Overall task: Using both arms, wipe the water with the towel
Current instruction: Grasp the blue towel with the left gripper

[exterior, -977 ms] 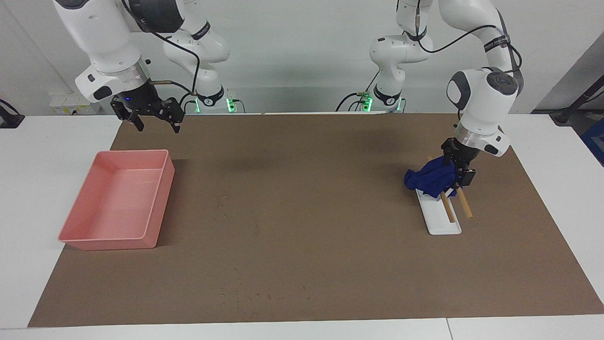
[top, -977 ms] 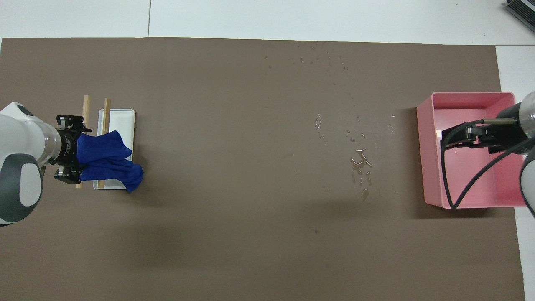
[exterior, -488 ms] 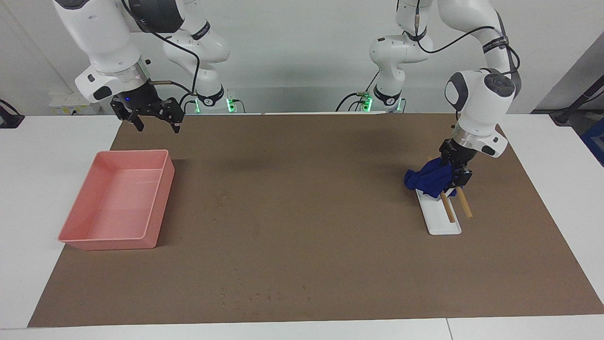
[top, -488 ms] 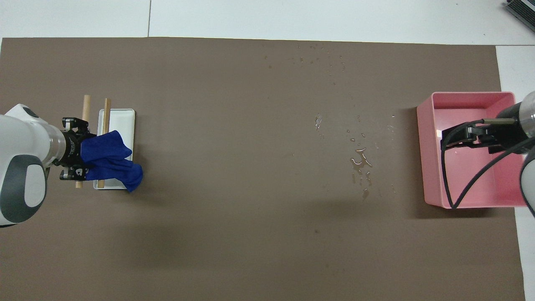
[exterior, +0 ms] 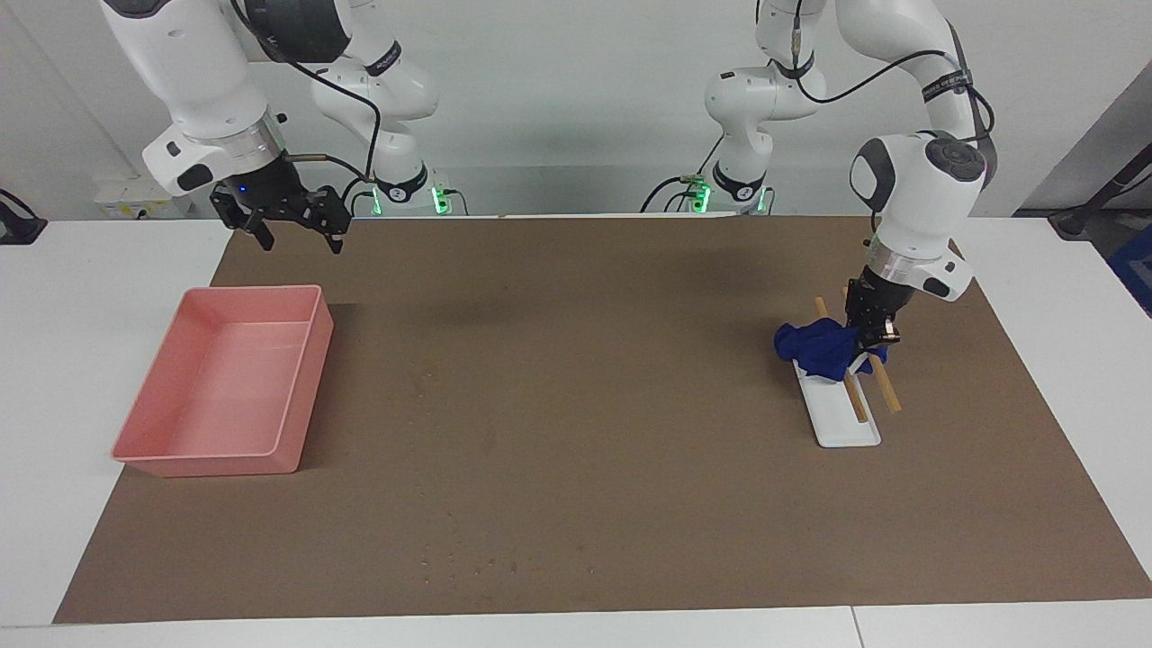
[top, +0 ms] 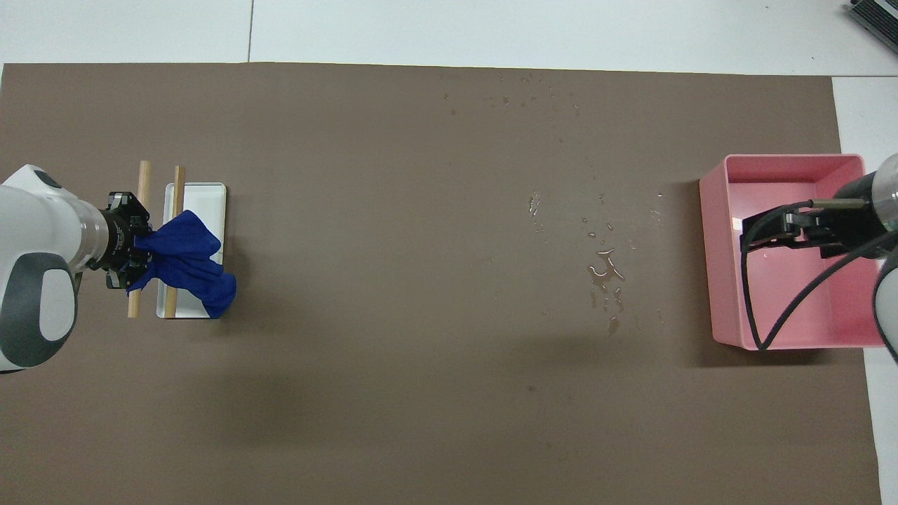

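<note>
The blue towel (exterior: 819,346) lies bunched over the robots' end of a small white tray (exterior: 850,430), toward the left arm's end of the table. My left gripper (exterior: 868,335) is down at the towel's edge and shut on a fold of it. In the overhead view the towel (top: 186,263) fans out from the left gripper (top: 137,245). Spilled water (top: 605,270) lies in drops and a small puddle on the brown mat near the pink tray (top: 708,266). My right gripper (exterior: 301,243) is open and waits in the air, over the pink tray in the overhead view (top: 747,238).
Two wooden sticks (exterior: 886,391) lie across and beside the white tray (top: 203,200), under the towel. The pink tray (exterior: 297,387) stands at the right arm's end. More drops (exterior: 486,562) dot the mat near the edge farthest from the robots.
The left gripper's fingers have closed on the towel's edge, gathering the cloth into a tighter bunch. The right arm has not moved.
</note>
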Action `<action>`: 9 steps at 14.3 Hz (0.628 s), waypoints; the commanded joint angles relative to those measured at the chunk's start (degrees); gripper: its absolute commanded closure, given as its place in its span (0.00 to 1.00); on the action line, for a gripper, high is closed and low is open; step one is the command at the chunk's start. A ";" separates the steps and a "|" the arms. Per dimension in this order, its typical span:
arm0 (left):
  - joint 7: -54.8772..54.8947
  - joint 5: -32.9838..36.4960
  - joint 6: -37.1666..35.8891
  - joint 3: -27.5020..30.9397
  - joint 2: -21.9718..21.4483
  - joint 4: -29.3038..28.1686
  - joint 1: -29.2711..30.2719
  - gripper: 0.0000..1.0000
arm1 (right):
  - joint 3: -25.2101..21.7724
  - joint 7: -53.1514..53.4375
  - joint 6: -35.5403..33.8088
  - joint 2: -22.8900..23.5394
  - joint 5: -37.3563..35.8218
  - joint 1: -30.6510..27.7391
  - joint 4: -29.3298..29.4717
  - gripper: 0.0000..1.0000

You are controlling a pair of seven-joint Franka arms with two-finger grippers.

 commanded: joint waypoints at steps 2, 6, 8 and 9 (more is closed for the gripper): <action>-0.42 0.40 -10.85 0.23 2.10 7.75 -1.86 1.00 | 0.18 1.49 0.10 -1.30 0.41 -0.33 -1.25 0.00; -0.51 0.31 -19.81 0.14 4.47 15.49 -3.44 1.00 | 0.18 1.66 0.19 -1.30 0.41 -0.33 -1.25 0.00; -0.77 0.14 -22.64 0.14 4.74 17.70 -4.67 1.00 | 0.27 2.89 0.45 -1.21 0.76 0.02 -1.16 0.00; -0.95 -0.99 -23.95 0.14 4.74 18.92 -5.28 1.00 | 0.44 4.63 0.45 -1.21 1.54 0.46 -0.99 0.00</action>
